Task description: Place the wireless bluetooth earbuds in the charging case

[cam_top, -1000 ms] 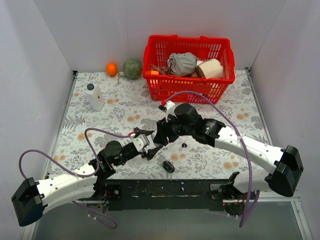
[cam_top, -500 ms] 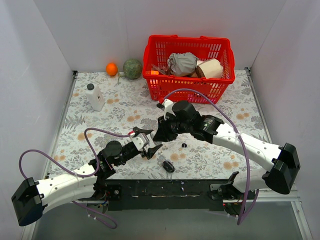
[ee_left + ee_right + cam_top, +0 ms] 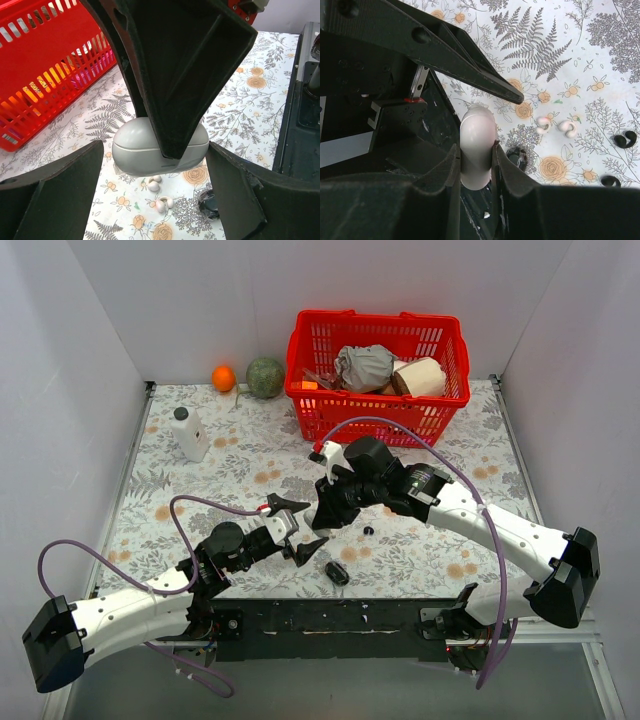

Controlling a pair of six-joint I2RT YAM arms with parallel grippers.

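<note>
The white charging case [image 3: 477, 127], lid shut, is clamped between my right gripper's [image 3: 476, 160] fingers and held above the table. In the left wrist view the case [image 3: 135, 145] hangs between my left gripper's [image 3: 153, 172] wide-open fingers, which do not touch it. In the top view the right gripper [image 3: 326, 514] is just right of the left gripper [image 3: 298, 527]; the case is partly hidden there. Two tiny black earbuds [image 3: 625, 140] [image 3: 610, 181] lie on the table beyond the case; one shows in the top view [image 3: 368, 530].
Two small white bud-like pieces [image 3: 543, 124] [image 3: 568, 128] lie under the case. A black oval object [image 3: 337, 573] lies near the table's front edge. A red basket [image 3: 377, 418], a white bottle [image 3: 189, 434], an orange [image 3: 223, 377] and a green ball [image 3: 265, 377] stand at the back.
My left gripper's fingers have spread wider apart. My right gripper, with the case, has turned slightly.
</note>
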